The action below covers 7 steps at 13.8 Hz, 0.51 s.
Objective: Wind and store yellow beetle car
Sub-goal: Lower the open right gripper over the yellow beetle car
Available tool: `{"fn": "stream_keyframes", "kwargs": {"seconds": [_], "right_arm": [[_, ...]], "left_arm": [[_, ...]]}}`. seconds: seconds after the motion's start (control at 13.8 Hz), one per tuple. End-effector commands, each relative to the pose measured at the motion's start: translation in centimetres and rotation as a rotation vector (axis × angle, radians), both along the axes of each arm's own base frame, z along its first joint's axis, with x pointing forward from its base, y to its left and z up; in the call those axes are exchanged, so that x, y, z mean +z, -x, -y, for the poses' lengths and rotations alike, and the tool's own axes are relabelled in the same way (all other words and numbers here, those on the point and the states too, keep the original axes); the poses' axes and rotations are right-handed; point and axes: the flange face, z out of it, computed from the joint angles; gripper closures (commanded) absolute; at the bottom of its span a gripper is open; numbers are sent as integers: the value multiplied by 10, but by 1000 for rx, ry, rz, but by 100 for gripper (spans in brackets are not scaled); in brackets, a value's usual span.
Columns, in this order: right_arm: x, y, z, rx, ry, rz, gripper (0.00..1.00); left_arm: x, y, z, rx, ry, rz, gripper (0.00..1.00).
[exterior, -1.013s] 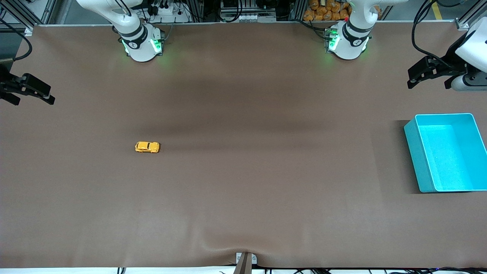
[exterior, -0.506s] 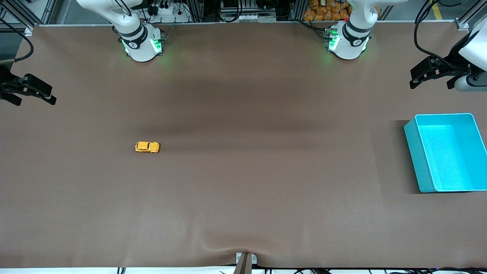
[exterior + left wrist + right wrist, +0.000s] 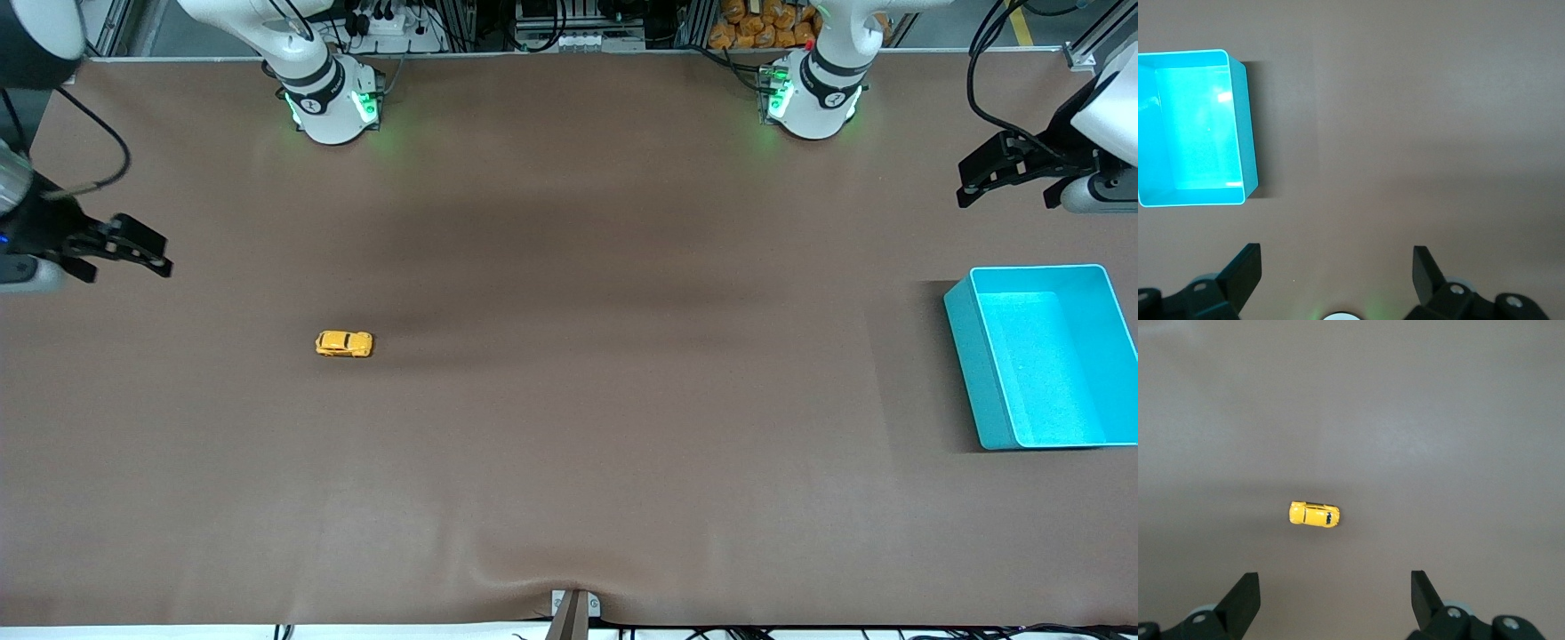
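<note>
On the brown table [image 3: 569,462], toward the right arm's end, I see the small yellow beetle car [image 3: 344,343] sitting untouched. My right gripper [image 3: 133,251] hangs nearby, fingers spread for pickup; my left gripper [image 3: 987,169] waits, fingers spread, near the teal plastic bin [image 3: 969,356].

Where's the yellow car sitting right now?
The yellow car sits alone on the brown table, toward the right arm's end, well apart from the teal bin; the open right gripper hangs above the table nearby.
</note>
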Motion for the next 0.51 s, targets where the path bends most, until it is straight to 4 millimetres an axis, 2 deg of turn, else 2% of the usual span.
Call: {"fn": "stream_keyframes", "kwargs": {"seconds": [0.0, 0.22, 0.43], "right_arm": [[-49, 5, -14, 32, -4, 17, 0], [-99, 2, -23, 46, 2, 17, 0], [-151, -4, -38, 69, 19, -58, 0]], "left_arm": [[6, 2, -4, -2, 4, -1, 0], [6, 2, -4, -2, 3, 2, 0], [7, 2, -4, -2, 5, 7, 0]]}}
